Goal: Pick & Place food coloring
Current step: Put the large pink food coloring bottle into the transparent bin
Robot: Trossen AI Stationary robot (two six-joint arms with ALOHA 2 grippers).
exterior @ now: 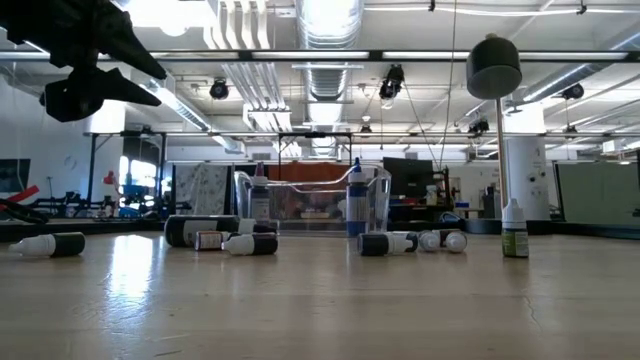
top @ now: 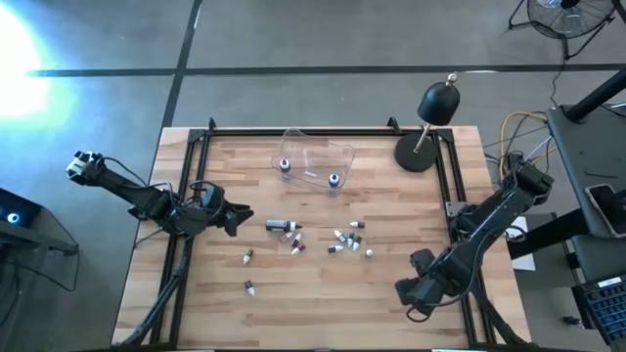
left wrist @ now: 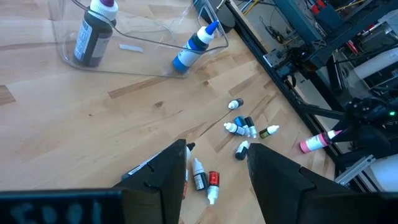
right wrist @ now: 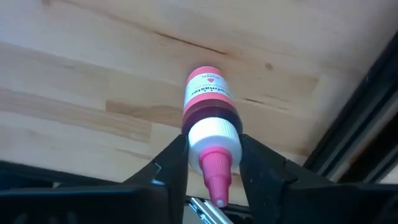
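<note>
The left end effector (top: 235, 215) hangs above the left part of the wooden surface (top: 293, 303), its two dark fingers (left wrist: 168, 177) spread apart with nothing between them. Two small bottles lie alone on the boards toward the near-left: one with a green body (top: 247, 257) and a dark one (top: 248, 287) nearer the front edge. Just right of the left end effector lies a cluster with a larger dark bottle (top: 277, 226) and a red one (left wrist: 213, 179) among pale-capped ones. Behind these, toward the far edge, stands the clear plastic tub (top: 315, 156) with two bottles upright inside it, a dark bottle with a white cap (left wrist: 93, 34) and purple tip and a blue bottle (left wrist: 194, 43). Farther right, a second scatter of tiny bottles (top: 350, 242) in blue, dark and green lies near the middle. A black lamp (top: 430, 122) stands at the far right corner. The right end effector (top: 411, 293) is at the near-right edge, fingers closed on a pink bottle (right wrist: 209, 121), its pink nozzle pointing back between the fingers.
</note>
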